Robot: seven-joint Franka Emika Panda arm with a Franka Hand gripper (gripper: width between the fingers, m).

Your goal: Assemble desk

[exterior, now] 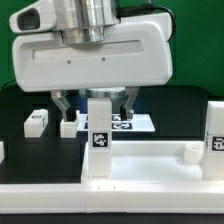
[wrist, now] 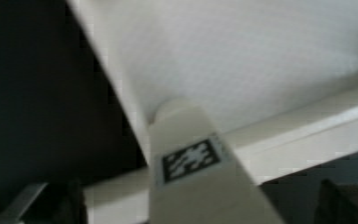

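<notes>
Standing upright on the tabletop (exterior: 150,165), the tagged leg (exterior: 100,140) sits near the middle of the exterior view, with the tabletop's raised rim running toward three o'clock, where a second leg (exterior: 215,135) stands. Both parts look like rigid moulded plastic: light, stiff and smooth, so likely a little slippery under metal fingers but in no danger of crushing. The leg's flat sides give the best hold, taken high on the shaft above its tag, where the jaws can press on two opposite faces. The arm hangs straight down from twelve o'clock, wrist vertical, with the gripper (exterior: 96,108) set over the leg's upper end. Its jaws are spread wide, one on each side of the leg, and clamp nothing; the wrist view shows the leg (wrist: 197,160) rising between the dark fingers (wrist: 25,200) with gaps on both sides. Small white parts (exterior: 37,122) lie at nine o'clock on the black table (exterior: 20,100), and the marker board (exterior: 138,122) lies behind the leg.
</notes>
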